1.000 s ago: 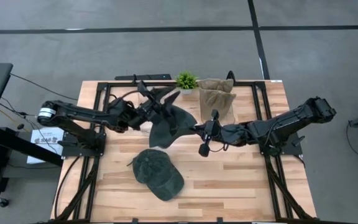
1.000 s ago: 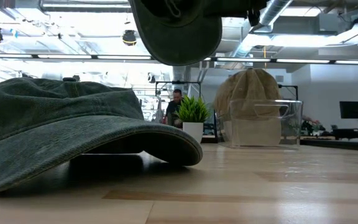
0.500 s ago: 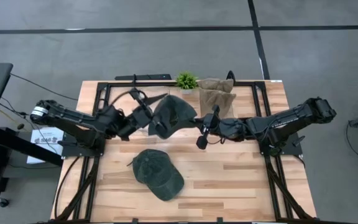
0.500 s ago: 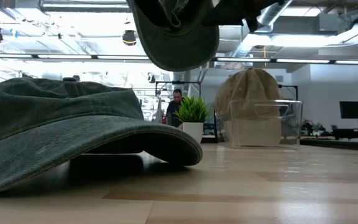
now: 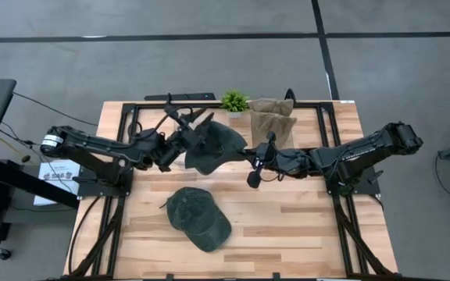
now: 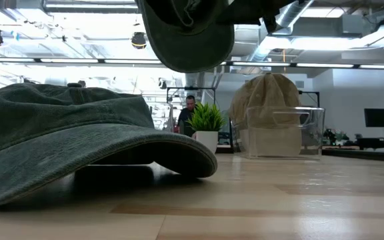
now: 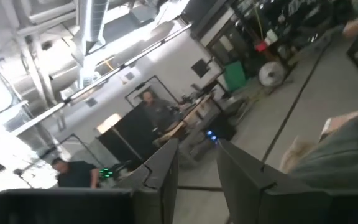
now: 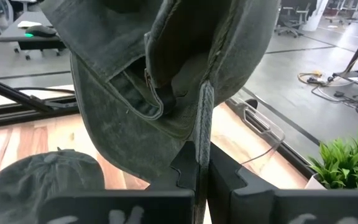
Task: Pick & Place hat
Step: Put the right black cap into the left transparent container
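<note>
Wooden table lay beneath a dark hat held aloft mid-table, right gripper clamping its edge; left gripper, fingers parted, hovered just beside it

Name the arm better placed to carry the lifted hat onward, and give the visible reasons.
Right. The right gripper is shut on the lifted hat, pinching its fabric in the right wrist view. The left gripper is open beside the hat with nothing between its fingers.

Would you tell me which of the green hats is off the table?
The held hat, pinched by the right gripper; the other green hat lies flat on the table.
</note>
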### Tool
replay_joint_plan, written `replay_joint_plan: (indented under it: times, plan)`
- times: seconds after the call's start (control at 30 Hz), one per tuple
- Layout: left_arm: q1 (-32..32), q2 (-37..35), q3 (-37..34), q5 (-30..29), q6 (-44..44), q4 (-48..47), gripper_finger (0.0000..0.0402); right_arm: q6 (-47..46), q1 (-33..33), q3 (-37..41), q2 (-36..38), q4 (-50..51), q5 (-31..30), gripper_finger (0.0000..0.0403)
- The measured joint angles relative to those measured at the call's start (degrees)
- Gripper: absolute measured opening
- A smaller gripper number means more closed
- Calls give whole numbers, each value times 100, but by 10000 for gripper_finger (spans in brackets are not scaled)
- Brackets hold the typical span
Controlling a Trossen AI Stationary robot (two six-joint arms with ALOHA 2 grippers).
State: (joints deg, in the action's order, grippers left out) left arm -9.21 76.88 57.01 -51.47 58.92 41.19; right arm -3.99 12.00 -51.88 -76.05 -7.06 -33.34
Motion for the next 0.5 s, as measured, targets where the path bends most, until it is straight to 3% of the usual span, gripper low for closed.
replay_joint_plan:
  times: [0.5]
  plan:
    - [-9, -90, 0, -408, 2053, 43, 106, 7, 1, 0, 0, 12, 0, 0]
